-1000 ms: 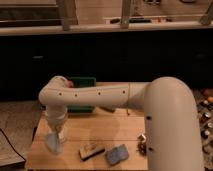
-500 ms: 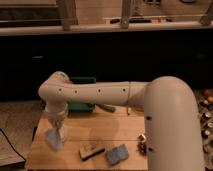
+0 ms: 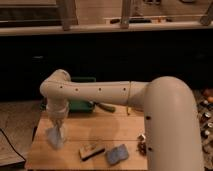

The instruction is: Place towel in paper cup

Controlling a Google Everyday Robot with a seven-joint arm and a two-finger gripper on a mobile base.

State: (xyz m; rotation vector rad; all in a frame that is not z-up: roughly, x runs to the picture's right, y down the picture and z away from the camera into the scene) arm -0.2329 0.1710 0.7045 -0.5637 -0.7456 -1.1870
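Hardly anything had moved since the earlier frames: arm, gripper and cup sat at the same spots, with at most a slight shift at the elbow.

The surface was a light wooden table point(image 3: 100, 132) with plank seams, in a dim room. Behind it ran a dark counter front point(image 3: 150, 60) with pale railing posts point(image 3: 66, 15) on top. Grey floor point(image 3: 17, 120) showed on the left.

The gripper point(image 3: 57, 127) hung straight down from the white arm point(image 3: 100, 92) over the table's left part, right at the paper cup point(image 3: 53, 140). The two overlapped in view, and contact could not be told. The gripper was partly open and still opening; whether it was holding something could not be told either.

The cup stood in the left front area, near the left edge, well apart from the other items. Bare wood lay open between the cup and the block, and across the middle of the table. The thick arm body covered the right side, and the front edge ran out of view at the bottom.

Counts:
- one paper cup
- one brown-and-white block point(image 3: 91, 151), near the front
- one blue-grey pad point(image 3: 116, 154), just beside the block on its right
- one green tray point(image 3: 80, 105), at the back edge
- one dark long item point(image 3: 105, 107), right of the tray
- one small dark item point(image 3: 142, 147), by the arm, too blurred to name
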